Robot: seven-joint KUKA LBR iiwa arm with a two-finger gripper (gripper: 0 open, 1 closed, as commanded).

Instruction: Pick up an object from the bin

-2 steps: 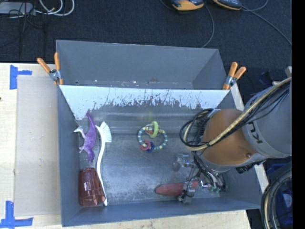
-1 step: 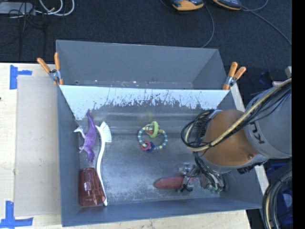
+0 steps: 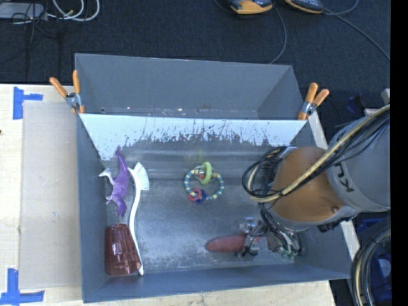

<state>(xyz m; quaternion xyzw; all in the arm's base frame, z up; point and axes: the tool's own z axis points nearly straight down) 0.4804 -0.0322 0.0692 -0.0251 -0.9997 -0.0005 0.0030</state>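
Camera view — contents of bin, largest first.

1. Bin (image 3: 95, 260): grey sheet metal, rectangular, with sloping walls. The floor is dull and speckled, and the far wall has a pale sheen streaked with dark scratches along its lower edge.
2. White brush (image 3: 134, 218): long, slim, gently curved plastic handle lying near to far along the left side. Its bristled head is at the far end.
3. Dark red see-through cup: glossy, ribbed and roughly rectangular, in the near left corner, touching the brush handle.
4. Purple dinosaur (image 3: 119, 185): small moulded plastic figure with a long neck pointing far, just left of the brush head.
5. Reddish-brown oblong (image 3: 223, 244): smooth and rounded, tapered at its left end, lying left to right on the floor near the near wall, right of centre. Its right end reaches the gripper.
6. Ring toy (image 3: 204, 185): small hoop of multicoloured beads with a green-yellow loop across it, at mid-floor and well apart from everything else.

Arm (image 3: 366, 171): a grey body enters from the right, with a smooth orange wrist cover and looped black cables, and angles down toward the near right of the floor. Gripper (image 3: 250, 242): low over the floor at the oblong's right end — whether it is released or clenched, or grasps the oblong, cannot be told.
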